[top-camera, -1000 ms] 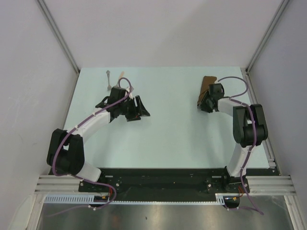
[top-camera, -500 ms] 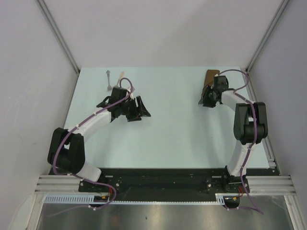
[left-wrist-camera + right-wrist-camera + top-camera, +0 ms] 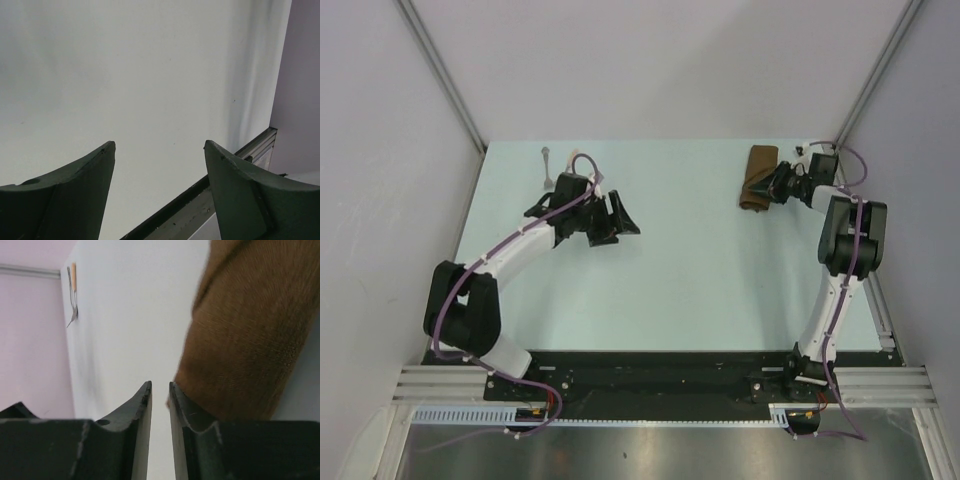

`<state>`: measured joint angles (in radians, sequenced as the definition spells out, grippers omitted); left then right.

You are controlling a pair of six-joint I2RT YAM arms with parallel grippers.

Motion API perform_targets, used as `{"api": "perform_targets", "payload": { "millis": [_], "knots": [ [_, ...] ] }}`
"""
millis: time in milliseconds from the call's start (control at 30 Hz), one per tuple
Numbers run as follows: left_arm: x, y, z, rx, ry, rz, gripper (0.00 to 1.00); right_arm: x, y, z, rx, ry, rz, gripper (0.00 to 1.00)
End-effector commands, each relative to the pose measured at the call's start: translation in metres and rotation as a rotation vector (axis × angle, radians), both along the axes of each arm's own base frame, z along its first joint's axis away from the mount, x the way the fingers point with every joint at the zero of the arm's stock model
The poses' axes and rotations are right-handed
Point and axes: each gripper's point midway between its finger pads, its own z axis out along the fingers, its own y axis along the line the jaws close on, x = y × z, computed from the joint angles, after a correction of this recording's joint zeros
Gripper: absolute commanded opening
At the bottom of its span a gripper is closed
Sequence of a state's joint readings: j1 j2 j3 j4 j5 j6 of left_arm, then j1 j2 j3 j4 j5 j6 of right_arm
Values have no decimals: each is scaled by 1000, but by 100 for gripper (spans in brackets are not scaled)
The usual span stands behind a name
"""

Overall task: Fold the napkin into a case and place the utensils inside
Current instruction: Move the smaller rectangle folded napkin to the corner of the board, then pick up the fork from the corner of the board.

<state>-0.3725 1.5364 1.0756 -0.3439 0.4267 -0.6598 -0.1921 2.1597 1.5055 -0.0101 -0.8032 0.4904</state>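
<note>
From where I stand, the folding half looks finished: the napkin (image 3: 757, 178) lies in the upper right of the table (image 3: 700, 290) as a narrow brown case, long side running up and down the frame. I can't make out from here whether its mouth is open enough to take anything. The right gripper (image 3: 779, 185) sits just beside the case on its right. In its own wrist view the fingers are drawn almost together, with only a thin slit of table between them and no cloth in it. The brown fabric lies just off to the right of the right-hand finger. The utensils (image 3: 74, 280) lie far off in the upper left corner, side by side, one grey and one with a tan handle, well apart from the case and touched by nothing. The left gripper (image 3: 612, 215) hovers in the left middle of the overhead view, a little below and to the right of them. Its jaws are spread wide over bare table with nothing in them. So I'd judge the job roughly half done: picking up both utensils, carrying them across and slipping them into the case are all left to do.
</note>
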Motion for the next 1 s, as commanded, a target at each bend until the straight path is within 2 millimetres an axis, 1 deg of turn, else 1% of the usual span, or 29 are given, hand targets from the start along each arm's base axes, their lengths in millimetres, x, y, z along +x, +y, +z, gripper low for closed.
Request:
{"api": "perform_targets", "payload": {
  "millis": [0, 33, 67, 100, 133, 167, 200, 233, 267, 300, 333, 367, 400, 433, 467, 500, 533, 567, 600, 633, 667, 700, 733, 767, 800, 833, 867, 900, 967],
  "knots": [
    [31, 5, 23, -54, -37, 59, 77, -14, 32, -32, 198, 66, 144, 25],
    [42, 9, 25, -57, -37, 82, 77, -16, 32, -41, 210, 93, 138, 25],
    [48, 12, 26, -60, -41, 92, 77, -17, 30, -49, 223, 132, 111, 25],
    [56, 18, 27, -57, -46, 112, 77, -21, 26, -63, 226, 168, 84, 25],
    [64, 19, 33, -58, -61, 122, 77, -21, 22, -66, 218, 172, 63, 25],
    [71, 24, 27, -37, -60, 142, 77, -22, 21, -68, 206, 168, 62, 25],
    [80, 32, 25, -18, -69, 168, 77, -23, 19, -65, 192, 173, 60, 25],
    [90, 37, 29, 10, -101, 178, 77, -21, 18, -59, 177, 162, 60, 25],
    [98, 47, 14, 65, -84, 213, 77, -22, 20, -52, 175, 156, 73, 26],
    [107, 57, 11, 92, -86, 235, 77, -22, 21, -43, 175, 143, 75, 27],
    [121, 62, 20, 118, -134, 238, 77, -23, 24, -21, 160, 104, 72, 29],
    [131, 69, 17, 153, -155, 251, 77, -25, 27, -11, 148, 92, 68, 32],
    [145, 86, 0, 226, -147, 292, 77, -29, 31, 1, 125, 85, 62, 42],
    [164, 94, 13, 255, -188, 308, 77, -30, 42, 26, 68, 37, 50, 48],
    [169, 102, 10, 280, -161, 316, 77, -36, 49, 35, 34, 34, 52, 53],
    [182, 113, -4, 308, -145, 329, 76, -46, 56, 38, -1, 65, 53, 62],
    [202, 119, 15, 330, -213, 333, 77, -48, 61, 39, -69, 52, 48, 66],
    [210, 126, 14, 355, -216, 340, 77, -59, 78, 56, -89, 30, 72, 69],
    [232, 135, 15, 372, -239, 356, 77, -65, 80, 55, -105, 45, 55, 71],
    [240, 140, 16, 403, -257, 335, 77, -74, 95, 63, -96, 31, 76, 71],
    [250, 144, 13, 428, -267, 333, 77, -90, 112, 68, -92, 12, 106, 72],
    [268, 151, 13, 467, -298, 345, 77, -96, 117, 71, -100, 0, 108, 73],
    [275, 153, 6, 476, -292, 339, 77, -103, 124, 73, -109, -22, 130, 74],
    [283, 158, 5, 494, -306, 349, 77, -117, 134, 77, -115, -37, 163, 75],
    [294, 163, 14, 523, -350, 353, 77, -121, 135, 77, -130, -40, 170, 75],
    [304, 169, 1, 563, -359, 369, 77, -127, 137, 77, -139, -41, 184, 76],
    [308, 173, 1, 581, -375, 377, 77, -134, 138, 78, -150, -42, 203, 76],
    [313, 178, -1, 603, -390, 378, 76, -141, 140, 76, -143, -37, 225, 76],
    [321, 185, -3, 616, -417, 398, 76, -146, 140, 78, -143, -50, 233, 76]
  ]
}}
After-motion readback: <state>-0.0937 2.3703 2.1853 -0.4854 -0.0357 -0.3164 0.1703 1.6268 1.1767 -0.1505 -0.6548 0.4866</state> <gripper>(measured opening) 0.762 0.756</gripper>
